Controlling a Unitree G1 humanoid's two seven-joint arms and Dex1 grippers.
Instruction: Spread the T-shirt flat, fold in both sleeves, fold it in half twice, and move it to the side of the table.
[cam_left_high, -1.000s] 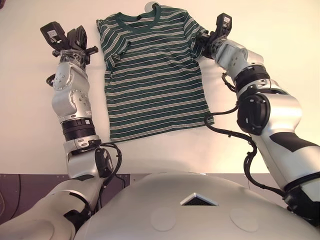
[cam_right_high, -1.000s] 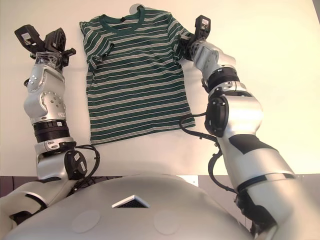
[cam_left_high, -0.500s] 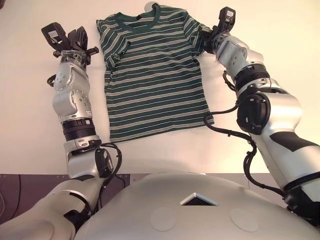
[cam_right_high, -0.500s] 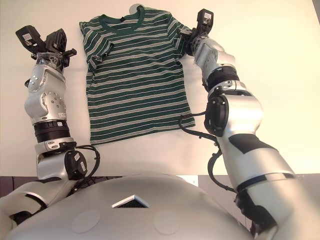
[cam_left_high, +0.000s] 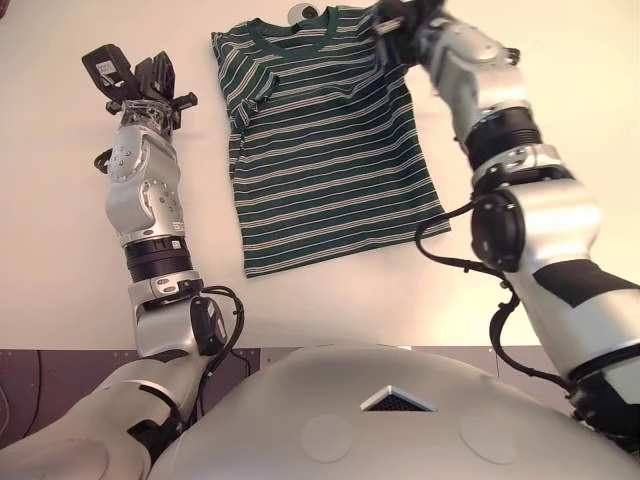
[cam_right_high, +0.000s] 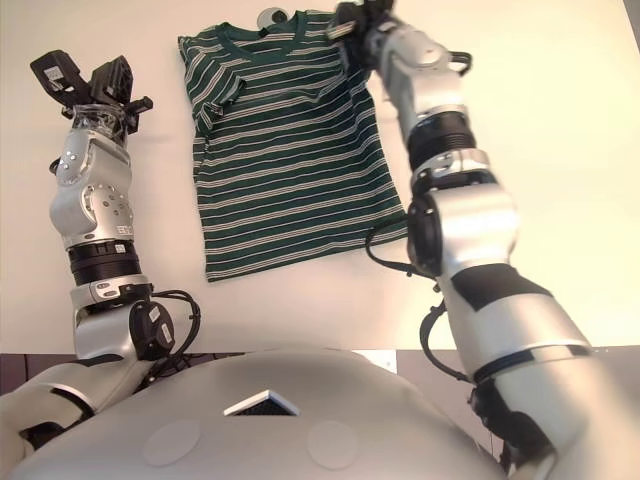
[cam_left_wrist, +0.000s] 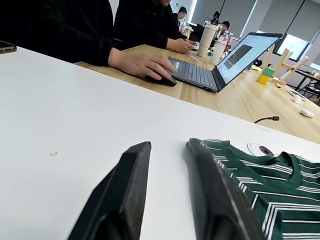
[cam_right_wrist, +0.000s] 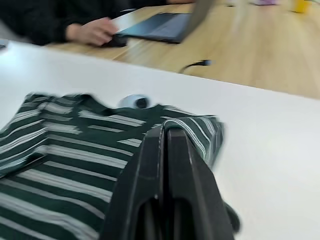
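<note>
showing the white table (cam_left_high: 60, 260) from above the arms: the green t-shirt (cam_left_high: 320, 140) with pale stripes lies on its far middle part, collar away from the robot and hem nearest it, the body mostly flat and slightly askew. the shirt's left sleeve (cam_left_high: 245, 100) is bunched inward against the body. the right gripper (cam_right_wrist: 162, 131) sits at the shirt's far right corner, by the collar. its fingers are pressed together, and the right sleeve (cam_right_wrist: 197, 131) is gathered in a fold at their tips, apparently pinched. the left gripper (cam_left_wrist: 167, 146) hangs over bare tabletop just to the left of the shirt's left shoulder, apart from the cloth, fingers spread with a gap between them. a small round white disc (cam_left_high: 300, 13) with a dark centre lies on the table just beyond the collar. behind the white table stands a pale wooden desk (cam_left_wrist: 250, 100), carrying an open laptop (cam_left_wrist: 220, 62), a tall light tumbler (cam_left_wrist: 207, 40), a few small coloured blocks (cam_left_wrist: 267, 75) and a dark cable (cam_left_wrist: 265, 120) that ends near the white table's far edge. large windows (cam_left_wrist: 295, 45) close the room in the background.
</note>
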